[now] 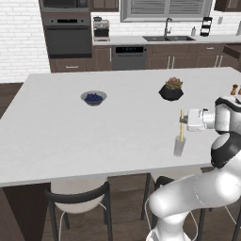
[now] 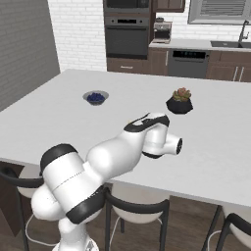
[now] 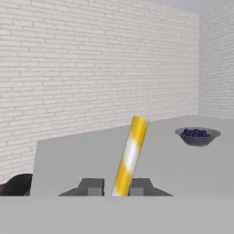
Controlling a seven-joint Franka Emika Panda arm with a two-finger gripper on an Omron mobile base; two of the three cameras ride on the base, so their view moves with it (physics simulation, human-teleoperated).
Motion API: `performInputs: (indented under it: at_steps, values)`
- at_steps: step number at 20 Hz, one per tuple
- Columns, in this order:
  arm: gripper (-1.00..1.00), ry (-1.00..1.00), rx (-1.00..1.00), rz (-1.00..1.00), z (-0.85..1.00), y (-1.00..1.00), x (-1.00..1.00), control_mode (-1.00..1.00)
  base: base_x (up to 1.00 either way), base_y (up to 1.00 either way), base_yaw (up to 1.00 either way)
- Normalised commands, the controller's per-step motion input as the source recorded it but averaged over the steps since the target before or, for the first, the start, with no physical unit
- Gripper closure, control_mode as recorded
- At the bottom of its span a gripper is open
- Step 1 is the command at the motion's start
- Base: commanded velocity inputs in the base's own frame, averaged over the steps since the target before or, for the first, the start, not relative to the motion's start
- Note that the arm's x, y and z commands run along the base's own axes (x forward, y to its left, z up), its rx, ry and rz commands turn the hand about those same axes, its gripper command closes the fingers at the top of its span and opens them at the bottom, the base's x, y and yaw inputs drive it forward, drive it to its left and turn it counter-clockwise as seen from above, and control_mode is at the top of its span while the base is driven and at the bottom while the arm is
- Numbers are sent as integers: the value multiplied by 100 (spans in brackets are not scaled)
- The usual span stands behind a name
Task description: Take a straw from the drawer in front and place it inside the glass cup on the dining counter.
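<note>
We see gripper (image 1: 184, 119) clamped on straw (image 1: 181, 125), straw upright, lower end at rim of glass cup (image 1: 179, 146) on dining counter (image 1: 70, 136); berry bowl (image 1: 93, 98) well apart.

Glass cup (image 1: 179, 146) behind the arm in the right base view; straw's (image 3: 129, 156) lower end cut off.

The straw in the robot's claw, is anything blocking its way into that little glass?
Nothing visible does. The gripper holds the straw upright, its lower end already at the glass cup. The berry bowl and plant pot sit well away on the dining counter.
</note>
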Motion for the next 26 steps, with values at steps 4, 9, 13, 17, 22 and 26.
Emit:
performInputs:
  at_steps: [4,9,13,17,22,26]
  values:
    - [100,-5,0,0,4,-1,0,-100,0,0,0]
    - [100,-2,0,0,11,0,0,-100,0,0,0]
    - [100,0,0,0,8,2,-4,-100,0,0,0]
    - [100,0,0,0,4,8,-26,-100,0,0,0]
    - [100,0,0,0,0,10,-24,-100,0,0,0]
    - [100,0,0,0,4,1,-1,-100,0,0,0]
